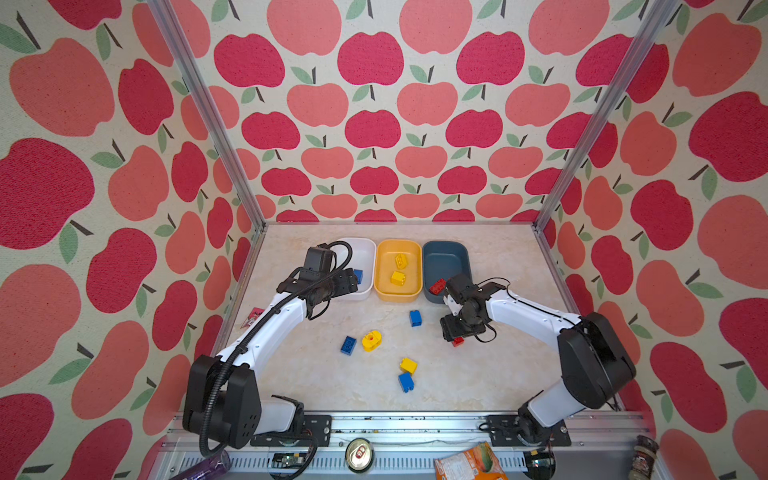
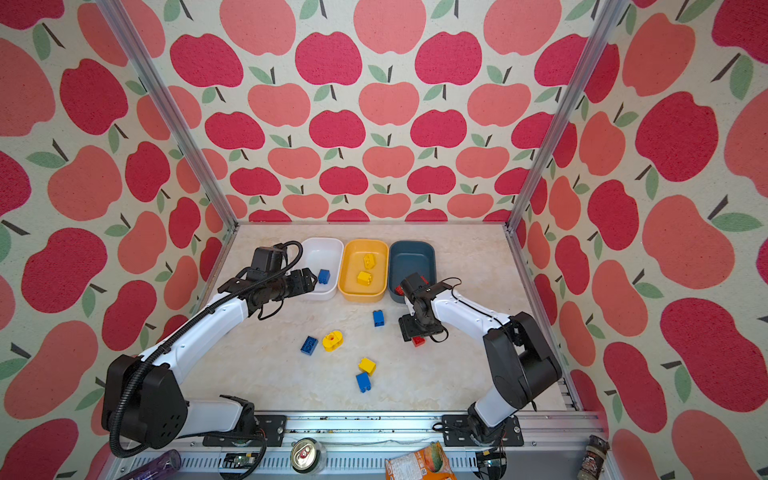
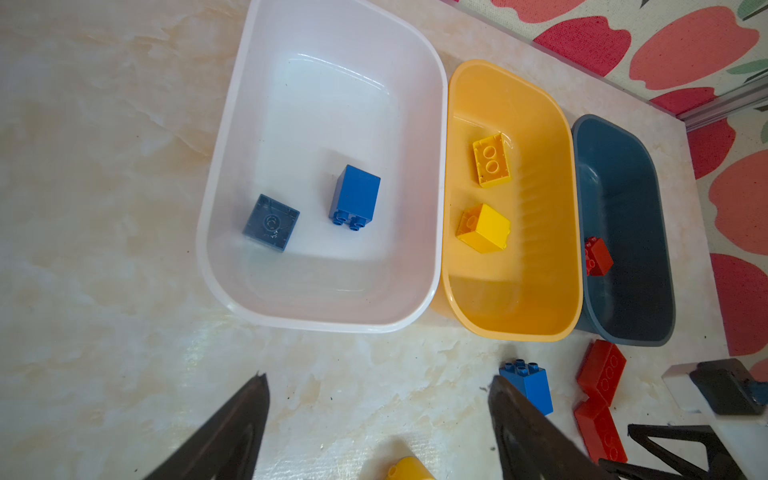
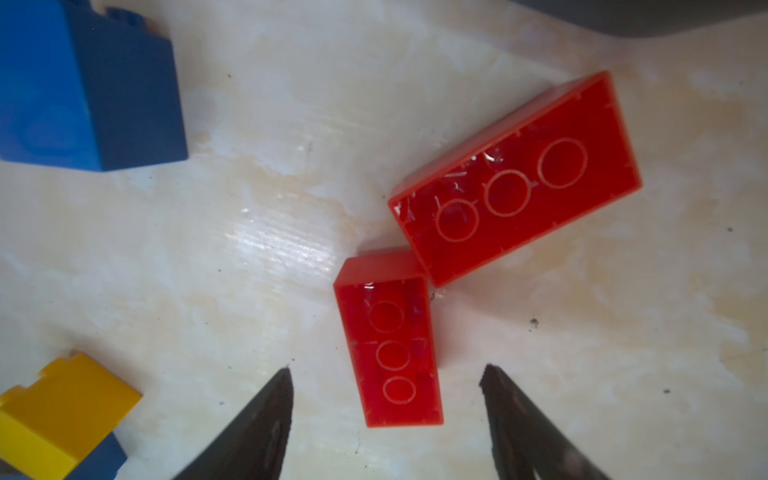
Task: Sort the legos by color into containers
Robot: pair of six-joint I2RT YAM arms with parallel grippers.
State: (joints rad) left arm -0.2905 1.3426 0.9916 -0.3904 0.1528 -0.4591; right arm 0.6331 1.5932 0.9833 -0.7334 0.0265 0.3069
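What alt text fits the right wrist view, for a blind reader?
The open right hand hangs over a red brick lying hollow side up on the marble table. A second red brick, also upturned, touches its corner; a blue brick and a yellow brick lie apart.

You're looking at a lab robot cell: aluminium posts (image 1: pixel 208 112) hold apple-print walls (image 1: pixel 374 124) around a marble-look table (image 1: pixel 332 395), with arms (image 1: pixel 528 316) bolted to a front rail (image 1: pixel 415 424).
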